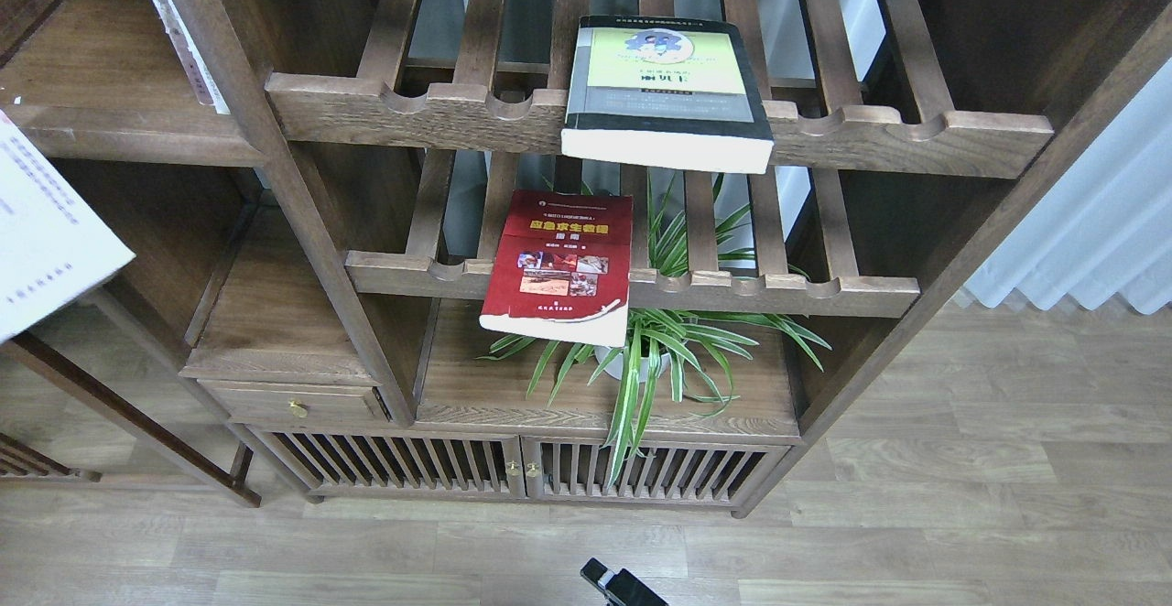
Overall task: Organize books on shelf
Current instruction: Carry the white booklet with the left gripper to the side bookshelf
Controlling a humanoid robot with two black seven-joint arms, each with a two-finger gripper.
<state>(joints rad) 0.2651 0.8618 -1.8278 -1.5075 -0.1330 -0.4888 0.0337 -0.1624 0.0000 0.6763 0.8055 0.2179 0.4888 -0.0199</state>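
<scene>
The thick black-edged book with a yellow-green cover [667,93] lies on the upper slatted rack and juts over its front rail. The red book with small photos [560,263] lies on the lower slatted rack and overhangs its rail. The white-and-lavender book [46,231] is at the far left edge, tilted in the air in front of the solid dark-brown shelf [119,125]; what holds it is out of frame. My left gripper is not in view. Only the dark tip of my right gripper [615,585] shows at the bottom edge, its fingers indistinct.
A thin white book with reddish spine marks [188,38] leans against the upright post on the solid shelf. A potted spider plant [659,350] stands on the board below the racks. A small drawer [293,402] and slatted doors [522,469] sit low down. A white curtain [1090,231] hangs at the right.
</scene>
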